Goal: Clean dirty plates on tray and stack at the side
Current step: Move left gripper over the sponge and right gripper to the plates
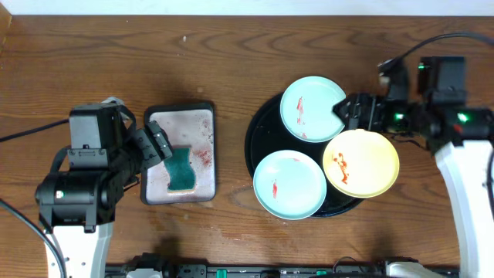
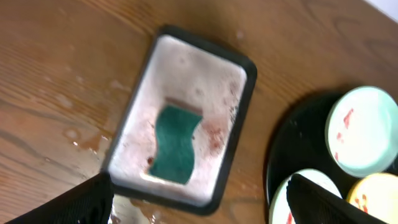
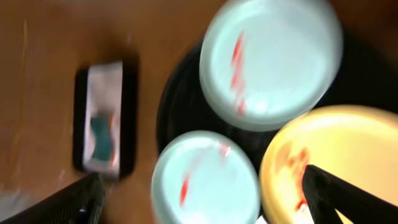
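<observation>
Wood table (image 1: 231, 62), black tray (image 1: 258, 127) over by the right arm holds three dirty plates (image 1: 289, 185), two pale blue, one yellow, all streaked red. Left gripper (image 1: 160, 144) and right gripper (image 1: 345, 113) both spread wide. Only the left wrist view catches wet spots beside the sponge tray (image 2: 186, 68).

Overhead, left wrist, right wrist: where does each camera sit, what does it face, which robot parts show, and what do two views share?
Overhead: above the table, looking straight down; left arm and right arm show.
Left wrist: on the left arm, facing the green sponge; its fingers fill the bottom corners.
Right wrist: on the right arm, facing the black tray of dirty plates; its fingers show likewise.
Shared: both wrist views show sponge and plates.
</observation>
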{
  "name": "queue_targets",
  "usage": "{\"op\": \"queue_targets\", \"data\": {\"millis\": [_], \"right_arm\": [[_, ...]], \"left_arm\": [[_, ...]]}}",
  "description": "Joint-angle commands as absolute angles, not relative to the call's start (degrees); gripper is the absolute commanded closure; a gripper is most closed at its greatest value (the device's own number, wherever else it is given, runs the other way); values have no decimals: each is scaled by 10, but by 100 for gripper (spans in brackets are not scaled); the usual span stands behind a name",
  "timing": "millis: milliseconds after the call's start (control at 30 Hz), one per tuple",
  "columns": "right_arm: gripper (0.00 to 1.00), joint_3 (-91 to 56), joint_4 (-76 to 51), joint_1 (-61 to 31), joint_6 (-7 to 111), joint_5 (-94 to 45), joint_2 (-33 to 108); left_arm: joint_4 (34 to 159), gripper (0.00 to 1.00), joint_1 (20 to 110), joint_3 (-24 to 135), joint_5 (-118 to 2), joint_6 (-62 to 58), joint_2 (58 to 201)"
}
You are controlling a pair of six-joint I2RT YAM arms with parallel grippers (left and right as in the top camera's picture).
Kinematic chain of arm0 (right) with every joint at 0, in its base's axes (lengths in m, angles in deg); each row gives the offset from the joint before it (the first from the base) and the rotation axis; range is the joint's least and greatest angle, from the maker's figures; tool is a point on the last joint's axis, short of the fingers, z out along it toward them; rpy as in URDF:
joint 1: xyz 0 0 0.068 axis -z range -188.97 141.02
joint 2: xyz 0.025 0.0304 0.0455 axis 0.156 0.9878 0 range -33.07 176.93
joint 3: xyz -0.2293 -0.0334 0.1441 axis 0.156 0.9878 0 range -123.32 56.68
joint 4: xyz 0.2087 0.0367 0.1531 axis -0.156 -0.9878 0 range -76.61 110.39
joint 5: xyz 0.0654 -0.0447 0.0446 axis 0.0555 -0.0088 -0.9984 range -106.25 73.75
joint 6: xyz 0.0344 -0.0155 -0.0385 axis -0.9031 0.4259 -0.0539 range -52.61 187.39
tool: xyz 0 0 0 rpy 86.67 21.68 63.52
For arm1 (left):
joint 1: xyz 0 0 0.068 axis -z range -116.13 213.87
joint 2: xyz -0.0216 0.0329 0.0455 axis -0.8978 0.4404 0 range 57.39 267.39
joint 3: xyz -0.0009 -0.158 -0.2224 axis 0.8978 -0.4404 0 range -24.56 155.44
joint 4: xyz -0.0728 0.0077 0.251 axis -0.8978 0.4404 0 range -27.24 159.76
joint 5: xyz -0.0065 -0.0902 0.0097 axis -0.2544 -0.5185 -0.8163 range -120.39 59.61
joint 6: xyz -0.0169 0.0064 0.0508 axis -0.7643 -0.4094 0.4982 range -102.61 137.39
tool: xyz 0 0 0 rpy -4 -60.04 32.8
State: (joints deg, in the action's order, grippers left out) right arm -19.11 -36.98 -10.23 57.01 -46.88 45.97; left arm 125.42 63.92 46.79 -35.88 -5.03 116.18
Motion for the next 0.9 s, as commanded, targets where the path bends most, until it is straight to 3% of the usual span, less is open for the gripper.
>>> {"op": "queue_targets", "data": {"millis": [0, 100, 333, 433, 567, 667, 767, 867], "right_arm": [[5, -184, -433, -147, 596, -516, 497], [30, -128, -474, -217, 586, -406, 523], [33, 24, -389, -278, 470, -373, 532], [39, 88, -316, -278, 455, -373, 532], [60, 142, -247, -278, 451, -371, 532], [65, 182, -201, -278, 440, -363, 532], [94, 199, -163, -275, 441, -361, 532], [99, 182, -143, -269, 443, -354, 525]], "left_arm": [[1268, 11, 637, 481, -388, -42, 1167], [1270, 11, 637, 481, -387, -40, 1171], [1271, 11, 637, 480, -388, -40, 1177], [1270, 11, 637, 480, -387, -40, 1180], [1270, 11, 637, 480, -388, -40, 1185], [1270, 11, 637, 480, -388, -41, 1190], [1270, 11, 637, 480, -388, -41, 1194], [1271, 11, 637, 480, -388, -40, 1199]]}}
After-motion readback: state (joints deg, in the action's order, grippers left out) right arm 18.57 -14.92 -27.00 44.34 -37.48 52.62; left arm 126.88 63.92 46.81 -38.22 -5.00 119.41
